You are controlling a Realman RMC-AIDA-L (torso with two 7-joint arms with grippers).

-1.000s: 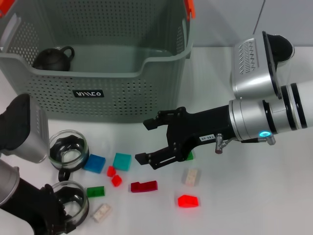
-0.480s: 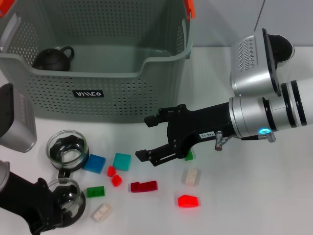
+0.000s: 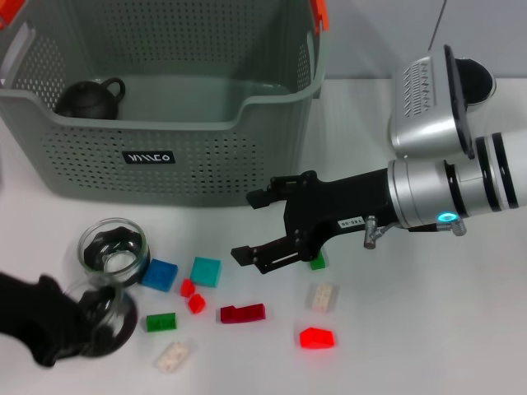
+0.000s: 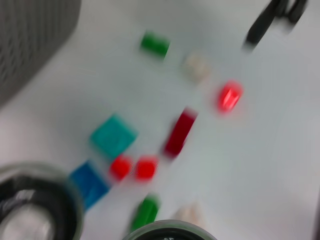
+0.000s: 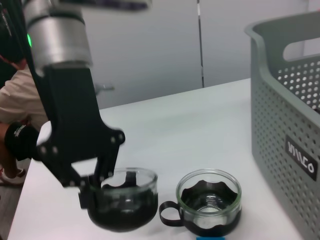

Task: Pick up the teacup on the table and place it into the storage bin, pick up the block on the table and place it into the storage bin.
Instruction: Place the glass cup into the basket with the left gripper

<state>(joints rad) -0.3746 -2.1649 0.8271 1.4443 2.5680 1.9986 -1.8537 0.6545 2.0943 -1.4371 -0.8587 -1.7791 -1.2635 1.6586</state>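
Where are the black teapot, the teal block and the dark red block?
black teapot [image 3: 86,99], head view, middle of its round body inside the storage bin [image 3: 206,156].
teal block [image 3: 205,271], head view, its top face.
dark red block [image 3: 243,313], head view, its middle.

- Our left gripper [image 5: 100,181] has lifted one glass teacup [image 3: 100,311] and drawn it toward us.
- Our right gripper [image 3: 257,226] has edged slightly sideways.

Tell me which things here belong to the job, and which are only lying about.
Job:
- storage bin
- held teacup, in the left tool
- second teacup, on the table
- scattered blocks, under the open right tool

Lying about:
- black teapot, inside the bin
- person beside the table
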